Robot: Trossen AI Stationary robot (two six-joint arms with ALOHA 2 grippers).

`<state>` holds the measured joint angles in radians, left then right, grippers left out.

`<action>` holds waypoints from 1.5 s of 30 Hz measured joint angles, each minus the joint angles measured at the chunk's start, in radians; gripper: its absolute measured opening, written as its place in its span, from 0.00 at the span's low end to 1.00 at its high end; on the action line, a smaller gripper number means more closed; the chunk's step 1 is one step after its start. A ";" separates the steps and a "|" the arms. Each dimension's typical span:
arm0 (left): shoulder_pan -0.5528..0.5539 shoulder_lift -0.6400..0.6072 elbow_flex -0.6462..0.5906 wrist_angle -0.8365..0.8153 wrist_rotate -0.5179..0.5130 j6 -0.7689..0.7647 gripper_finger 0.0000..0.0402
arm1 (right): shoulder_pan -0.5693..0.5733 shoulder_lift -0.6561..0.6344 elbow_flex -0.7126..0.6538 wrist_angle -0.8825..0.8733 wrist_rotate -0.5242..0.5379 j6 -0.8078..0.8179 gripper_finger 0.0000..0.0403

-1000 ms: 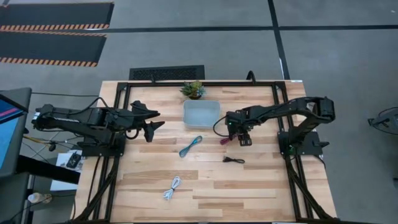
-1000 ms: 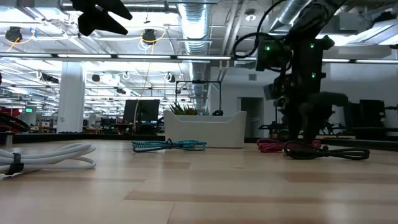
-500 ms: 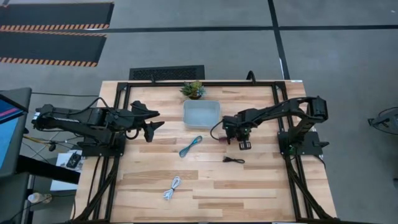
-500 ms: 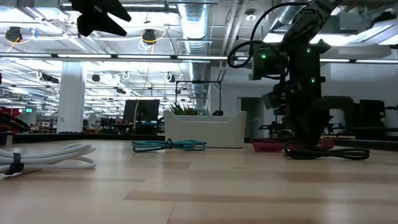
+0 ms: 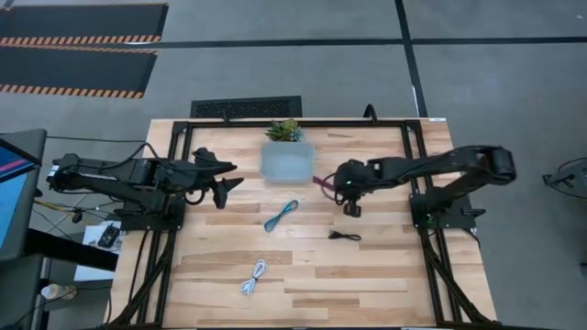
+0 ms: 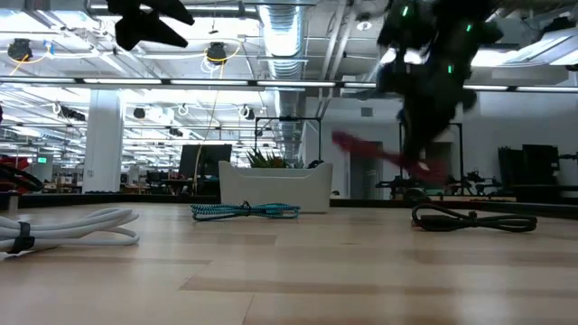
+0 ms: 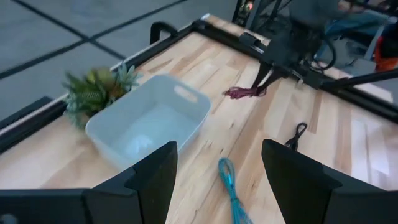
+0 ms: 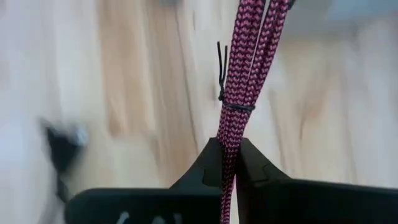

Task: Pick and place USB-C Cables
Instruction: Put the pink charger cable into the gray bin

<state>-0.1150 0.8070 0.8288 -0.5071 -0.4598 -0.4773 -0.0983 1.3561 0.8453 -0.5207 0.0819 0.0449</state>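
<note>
My right gripper (image 5: pixel 337 186) is shut on the dark red cable (image 5: pixel 323 181) and holds it in the air just right of the clear bin (image 5: pixel 286 161). The teal cable (image 5: pixel 282 215), the black cable (image 5: pixel 345 236) and the white cable (image 5: pixel 254 277) lie flat on the wooden table. My left gripper (image 5: pixel 220 183) hangs open above the table's left side, left of the bin, with nothing between its fingers (image 7: pixel 155 180). My right gripper pinches the dark red cable bundle (image 8: pixel 229 140) between its two fingertips, a little behind the thin black tie (image 8: pixel 235 107). The bundle runs on straight ahead of the fingers. It is lifted clear of the table and slants in the air (image 6: pixel 379 153).
A small green potted plant (image 5: pixel 284 130) stands just behind the bin at the table's far edge. A black frame (image 5: pixel 183 137) runs round the table top. Bare wood lies between the teal, black and white cables.
My right gripper has shut on the dark red cable, lifted it clear of the table and carried it up and toward the bin. The bin has slid a little toward the table's left and far edges.
</note>
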 joint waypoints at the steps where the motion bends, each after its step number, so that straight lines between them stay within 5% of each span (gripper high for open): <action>1: 0.000 0.000 0.000 0.015 0.000 0.008 0.56 | 0.003 -0.034 0.001 0.013 0.002 0.014 0.04; 5: 0.000 0.000 0.000 0.075 -0.002 0.035 0.56 | 0.020 -0.148 -0.004 0.054 0.047 0.082 0.04; 10: 0.000 0.040 -0.001 0.242 -0.012 0.152 0.56 | 0.052 -0.238 -0.058 0.470 0.078 0.068 0.04; 14: 0.000 0.095 -0.001 0.421 0.011 0.273 0.56 | 0.058 -0.220 -0.100 0.736 0.077 0.028 0.04; 21: 0.060 0.210 0.000 0.677 0.212 0.380 0.56 | 0.057 -0.087 -0.097 1.051 0.025 0.002 0.04; 26: 0.118 0.283 0.000 0.712 0.227 0.372 0.56 | 0.059 -0.014 -0.100 1.156 0.012 0.002 0.04; 35: 0.199 0.410 0.000 0.849 0.407 0.336 0.56 | 0.066 0.057 -0.098 1.299 -0.013 0.004 0.04; 45: 0.249 0.486 0.000 0.984 0.490 0.297 0.56 | 0.097 0.057 -0.098 1.317 -0.015 -0.016 0.04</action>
<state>0.1338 1.2927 0.8284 0.4771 0.0305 -0.1804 -0.0011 1.4136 0.7471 0.7963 0.0666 0.0291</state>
